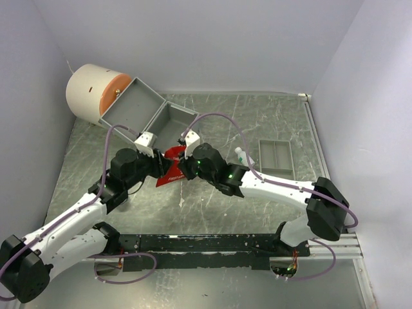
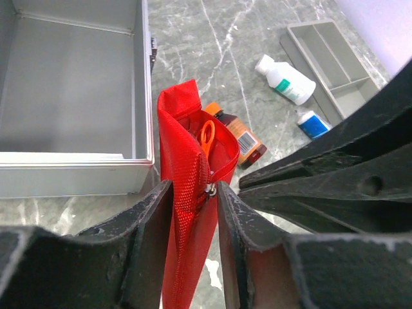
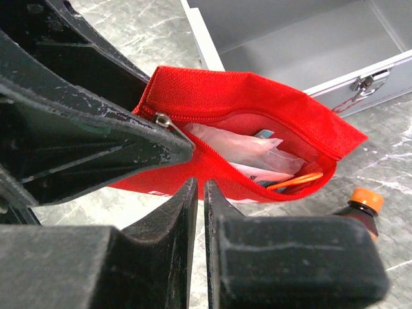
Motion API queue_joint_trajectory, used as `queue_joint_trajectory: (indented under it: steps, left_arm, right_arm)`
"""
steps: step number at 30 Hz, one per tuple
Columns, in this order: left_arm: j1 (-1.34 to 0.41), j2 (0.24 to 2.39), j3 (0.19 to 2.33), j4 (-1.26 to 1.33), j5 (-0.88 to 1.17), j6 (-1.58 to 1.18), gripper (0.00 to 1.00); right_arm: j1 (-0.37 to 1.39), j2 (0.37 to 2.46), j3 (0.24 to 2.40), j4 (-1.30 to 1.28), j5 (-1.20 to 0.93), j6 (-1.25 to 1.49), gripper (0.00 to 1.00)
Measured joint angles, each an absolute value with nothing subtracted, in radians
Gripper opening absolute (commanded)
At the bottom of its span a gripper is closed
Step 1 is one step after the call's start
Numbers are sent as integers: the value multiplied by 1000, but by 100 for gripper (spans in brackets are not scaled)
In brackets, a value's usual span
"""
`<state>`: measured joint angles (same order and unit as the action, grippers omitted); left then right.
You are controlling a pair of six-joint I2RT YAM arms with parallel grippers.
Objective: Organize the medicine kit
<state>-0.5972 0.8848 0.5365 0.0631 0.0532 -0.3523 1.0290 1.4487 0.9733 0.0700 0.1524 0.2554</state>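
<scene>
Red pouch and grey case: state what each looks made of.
Red pouch: woven fabric, likely nylon, matte; its weave and zipper show. Grey case: seemingly metal, dull satin finish, thin bright rims and a clasp; painted plastic is possible.

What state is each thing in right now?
red pouch: unzipped, sachets visible inside
grey case: lid open, visible interior empty
brown bottle: capped, lying down
white bottle: capped, lying down
divided tray: visibly empty
left tool: clamped on red pouch's zipper end
right tool: nearly closed at pouch lip, grip unclear
</scene>
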Motion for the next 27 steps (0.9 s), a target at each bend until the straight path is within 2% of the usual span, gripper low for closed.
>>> queue_joint_trajectory:
  steps: [4,7,12,15,18,23,27]
  left_arm:
    - [-597,884,537,62,96,-351,41]
    - [-598,886,543,53,130,-344,36]
    - [-597,900,566,26,183,-335,22]
    - [-597,902,570,10,196,-326,18]
    - [-597,904,579,0,204,-318,25]
    - [-597,921,603,-17,240,-308,42]
    - [-598,947,635,-52,305,-293,50]
  right_arm:
    - [1026,1474,973,78,145,258,10]
    - [1020,1502,973,83,145,263,10]
    - [1005,1544,974,86,149,271,22]
    - [995,1547,972,95,146,270,29]
    - [983,1547,968,109,140,265,31]
    - [960,1546,954,119,126,265,31]
    - [947,1546,954,123,123,270,31]
